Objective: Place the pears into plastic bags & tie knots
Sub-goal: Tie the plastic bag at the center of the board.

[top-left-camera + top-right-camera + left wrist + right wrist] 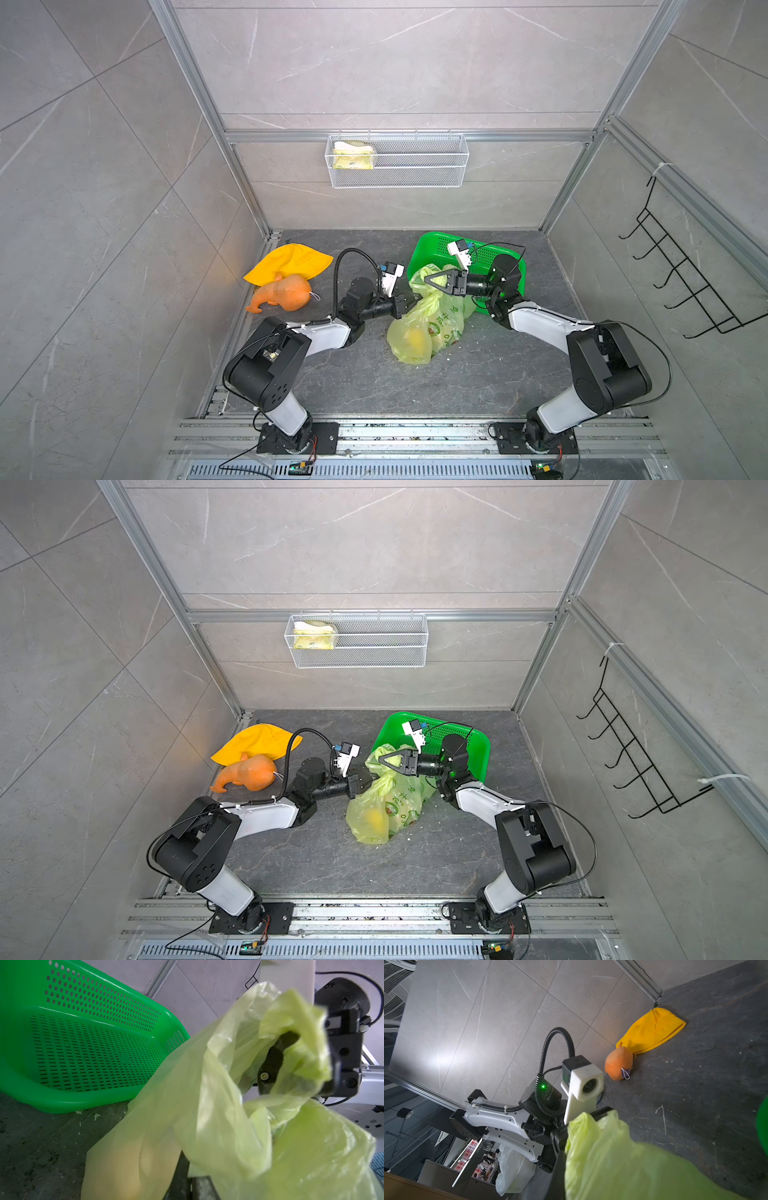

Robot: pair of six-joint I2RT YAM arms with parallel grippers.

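Pinching the plastic bag (430,328) from both sides, the left gripper (409,300) and the right gripper (432,281) meet at its far, upper end in both top views. Both pairs of jaws look closed on the film. The bag lies on the dark floor, its far end held up in the air by the grippers. One yellow pear (415,341) shows through the film at the near end; the other pears cannot be made out. No knot shows yet. The bag carries a round green logo and some characters too small to read.

In the left wrist view, the right gripper's fingers (270,1068) sit wrapped in a gathered handle loop (295,1028). A pale rounded shape (128,1159), probably a pear, lies under the film.

In the right wrist view, film fills the near part and the left gripper is shut on a strap. The label on that arm's motor housing (550,1095) is illegible.

The film looks thin, so a hard pull apart could tear it or slide a strap out of the jaws. A tug toward the far side could snag the bag on the basket. With the mouth untied, tipping the bag could let the pears roll out.
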